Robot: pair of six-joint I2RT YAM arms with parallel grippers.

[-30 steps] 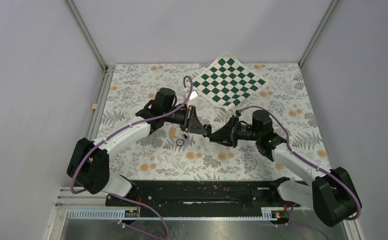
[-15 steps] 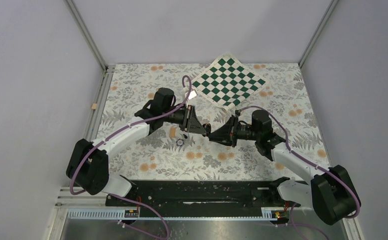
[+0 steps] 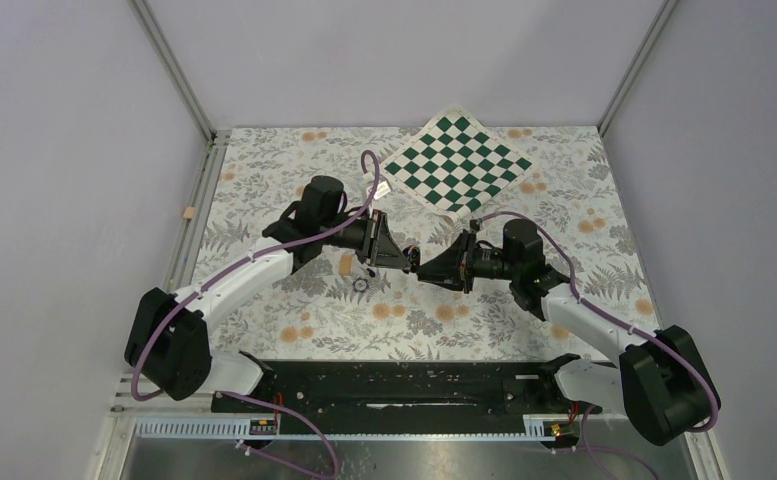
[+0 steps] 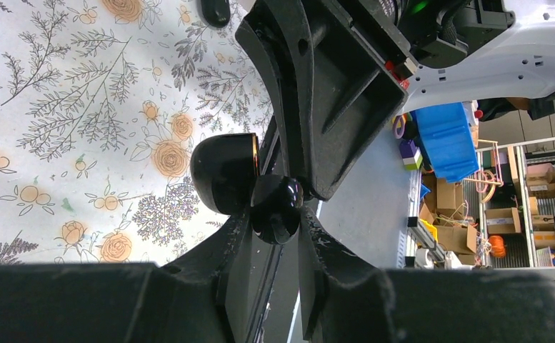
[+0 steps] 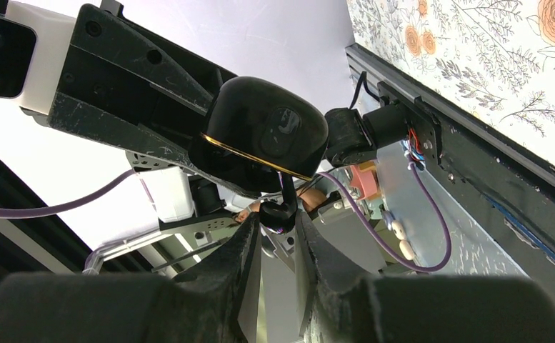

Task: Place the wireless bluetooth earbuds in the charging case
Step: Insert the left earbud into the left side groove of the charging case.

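My two grippers meet tip to tip above the middle of the table. In the left wrist view my left gripper (image 4: 276, 216) is shut on the glossy black charging case (image 4: 224, 171), whose gold rim shows. In the right wrist view the case (image 5: 267, 136) hangs just above my right gripper (image 5: 278, 220), which is shut on one tiny black earbud (image 5: 278, 213) right below the case. From above, the dark case shows between the two grippers' tips. The other earbud is not visible.
A small dark ring with a pale centre (image 3: 361, 284) and a small tan strip (image 3: 345, 263) lie on the floral cloth (image 3: 264, 170) just below the left gripper. A green-and-white chequered board (image 3: 457, 165) lies at the back.
Both grippers have stayed shut and tip to tip. The meeting point has barely moved, and the left arm's elbow has swung left.
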